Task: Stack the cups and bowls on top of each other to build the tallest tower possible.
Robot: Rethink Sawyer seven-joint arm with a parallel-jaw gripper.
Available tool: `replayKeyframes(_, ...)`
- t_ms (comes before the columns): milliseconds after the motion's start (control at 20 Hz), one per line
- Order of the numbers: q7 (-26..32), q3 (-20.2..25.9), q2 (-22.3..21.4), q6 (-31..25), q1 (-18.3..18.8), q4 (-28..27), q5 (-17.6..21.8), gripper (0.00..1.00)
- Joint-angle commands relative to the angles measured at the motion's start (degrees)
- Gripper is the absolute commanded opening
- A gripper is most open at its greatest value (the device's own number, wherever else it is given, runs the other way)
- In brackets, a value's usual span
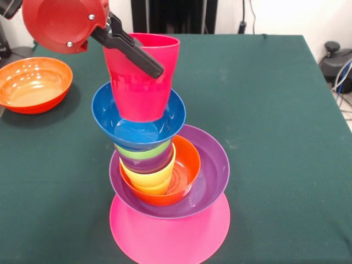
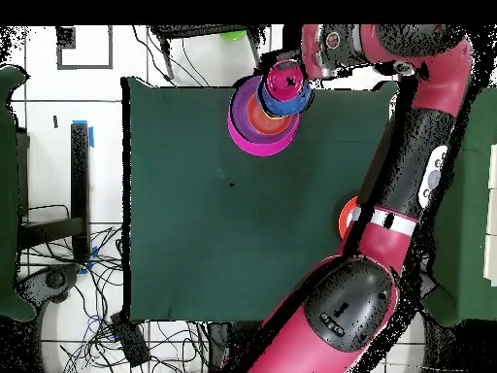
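Gripper (image 1: 144, 59) clamping rim of red cup (image 1: 142, 82), one black finger lying across cup wall. Cup hanging upright directly below gripper, base just above blue bowl (image 1: 110, 113) topping leaning tower (image 1: 165, 181); axis tilting slightly.

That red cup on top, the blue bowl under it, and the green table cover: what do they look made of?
The red cup and blue bowl look like glossy moulded plastic: bright, even colour, thin rims and light glinting off their walls. The cup has a faint ribbed band partway down. The table cover looks like matte dark green cloth or felt, with no shine; which of the two I cannot tell.
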State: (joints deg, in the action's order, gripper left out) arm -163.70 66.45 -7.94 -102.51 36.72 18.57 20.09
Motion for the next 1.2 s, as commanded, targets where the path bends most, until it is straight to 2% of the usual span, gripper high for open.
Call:
replayKeyframes(50,-13.72,4.81,0.35,-6.74,0.01,-1.15,6.06,0.00)
replayKeyframes(650,-11.03,10.29,1.18,-7.76,1.07,-2.71,13.21,0.00)
replayKeyframes(1200,-8.89,13.90,1.85,-8.63,2.02,-3.26,17.71,0.00)
